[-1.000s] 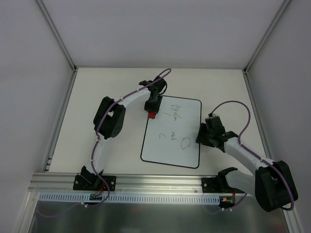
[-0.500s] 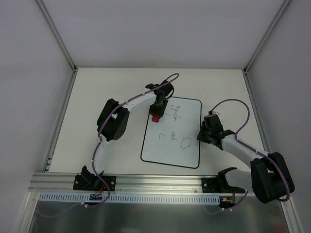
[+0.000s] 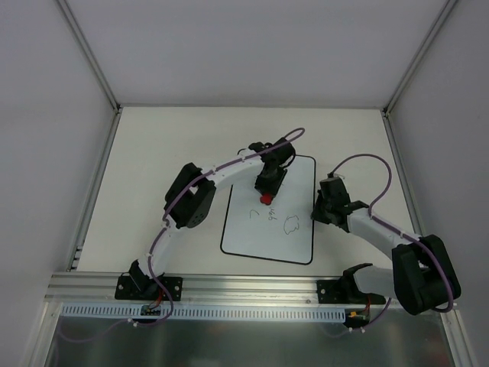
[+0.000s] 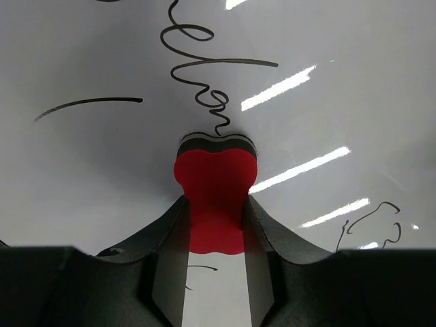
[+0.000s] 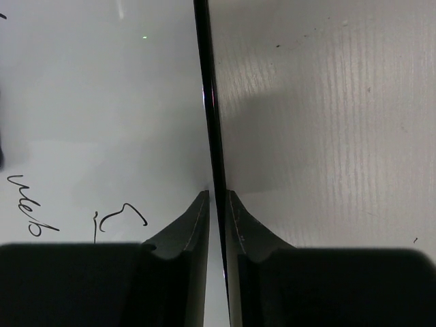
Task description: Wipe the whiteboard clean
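The whiteboard lies flat mid-table, white with a thin black border and dark scribbles in its upper and middle parts. My left gripper is shut on the red bone-shaped eraser, pressed on the board's upper middle. In the left wrist view the eraser sits between my fingers just below a cursive scribble. My right gripper is shut on the whiteboard's right edge. In the right wrist view the black border runs between my fingertips.
The cream table is boxed by white walls and metal rails. An aluminium rail runs along the near edge with both arm bases. More scribbles lie near the board's right middle.
My left gripper has swept the eraser from the board's upper-left edge to the right and down across the writing; the upper writing is still there. My right gripper has stayed on the right edge.
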You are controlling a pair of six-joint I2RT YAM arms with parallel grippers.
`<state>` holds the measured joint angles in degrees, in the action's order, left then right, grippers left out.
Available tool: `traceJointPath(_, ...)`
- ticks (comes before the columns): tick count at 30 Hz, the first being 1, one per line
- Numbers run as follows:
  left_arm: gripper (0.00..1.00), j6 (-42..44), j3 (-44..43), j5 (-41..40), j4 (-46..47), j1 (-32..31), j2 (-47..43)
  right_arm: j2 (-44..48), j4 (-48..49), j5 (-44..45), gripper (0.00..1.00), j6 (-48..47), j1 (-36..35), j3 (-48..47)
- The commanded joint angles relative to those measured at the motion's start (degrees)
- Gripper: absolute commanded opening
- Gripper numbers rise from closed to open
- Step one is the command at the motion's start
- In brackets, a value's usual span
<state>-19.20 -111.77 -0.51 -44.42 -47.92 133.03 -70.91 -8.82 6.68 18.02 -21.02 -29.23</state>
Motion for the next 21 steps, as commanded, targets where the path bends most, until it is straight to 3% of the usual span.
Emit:
traceJointPath(1, 0.00, -5.58, 3.40, 1.74, -2.42, 4.66, 1.54, -2.12, 0.12, -2.90, 0.09, 1.32, -0.52, 0.05)
traceJointPath(9, 0.00, -3.30, -1.34, -0.80, -3.30, 13.03, 3.11, -2.91, -1.38, -2.46, 0.05, -0.18, -0.52, -1.00)
traceJointPath(16, 0.00, -3.04, -5.21, 1.90, -4.00, 12.85, 7.23, -4.41, -2.08, -3.42, 0.04, -1.67, -0.43, -2.49)
traceJointPath(21, 0.00, -0.76, -9.34, 4.64, -4.97, 9.43, 9.87, -4.93, -2.17, -3.95, 0.04, -2.55, -0.52, -3.02)
